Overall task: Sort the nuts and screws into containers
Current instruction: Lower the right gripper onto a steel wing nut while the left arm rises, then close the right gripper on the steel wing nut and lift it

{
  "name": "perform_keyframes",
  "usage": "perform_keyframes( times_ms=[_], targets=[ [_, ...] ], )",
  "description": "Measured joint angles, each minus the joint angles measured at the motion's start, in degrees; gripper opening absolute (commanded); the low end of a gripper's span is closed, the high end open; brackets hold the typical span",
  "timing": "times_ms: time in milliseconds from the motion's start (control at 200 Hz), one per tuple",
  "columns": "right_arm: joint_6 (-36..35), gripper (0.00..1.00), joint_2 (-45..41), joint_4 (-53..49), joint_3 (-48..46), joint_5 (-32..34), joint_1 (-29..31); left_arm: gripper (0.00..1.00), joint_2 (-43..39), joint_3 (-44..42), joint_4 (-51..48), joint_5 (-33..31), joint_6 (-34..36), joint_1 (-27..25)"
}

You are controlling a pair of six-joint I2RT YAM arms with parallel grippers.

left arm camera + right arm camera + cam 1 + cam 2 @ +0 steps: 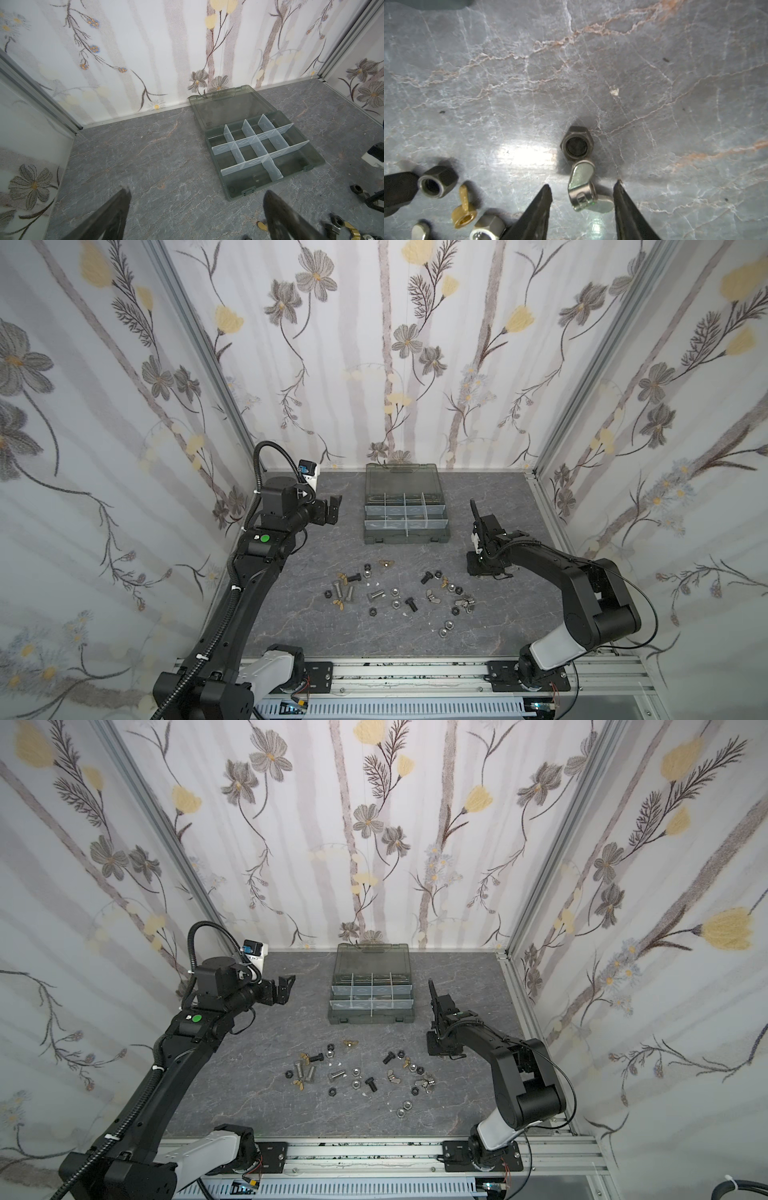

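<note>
Right gripper (583,184) jaws spread, straddling a silver wing nut (582,196) on the table (675,104) at 4 o'clock of the organiser case (406,537), black hex nut (576,144) just beside it; left gripper (197,192) spread, hovering at case's 9 o'clock; loose screws (376,596) and nuts (396,604) scattered at its 6 o'clock.

You will find no words or numbers you can read here: the small print on the case lid (208,124) is too tiny and blurry, and the clear dividers (245,142) have only little diamond and triangle marks.
</note>
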Motion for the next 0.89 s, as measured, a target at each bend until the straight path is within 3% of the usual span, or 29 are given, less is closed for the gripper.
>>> perform_keyframes(
  times_ms=[245,455,754,894],
  targets=[
    [-1.01,0.37,2.03,1.38,-0.57,0.98,0.0,1.0,0.0,0.07,-0.98,0.79,0.33,-0.24],
    [-1.46,0.23,2.97,3.23,-0.28,1.62,-0.04,1.0,-1.62,0.07,-3.76,5.46,1.92,-0.83],
    [-1.42,0.15,2.32,3.32,-0.35,1.66,0.11,1.0,-12.52,-3.89,-10.01,7.15,1.05,-1.33],
    [-1.01,0.13,1.09,-0.83,1.97,0.09,0.59,1.0,-19.56,-6.45,-11.69,6.99,-1.81,-4.13]
  ],
)
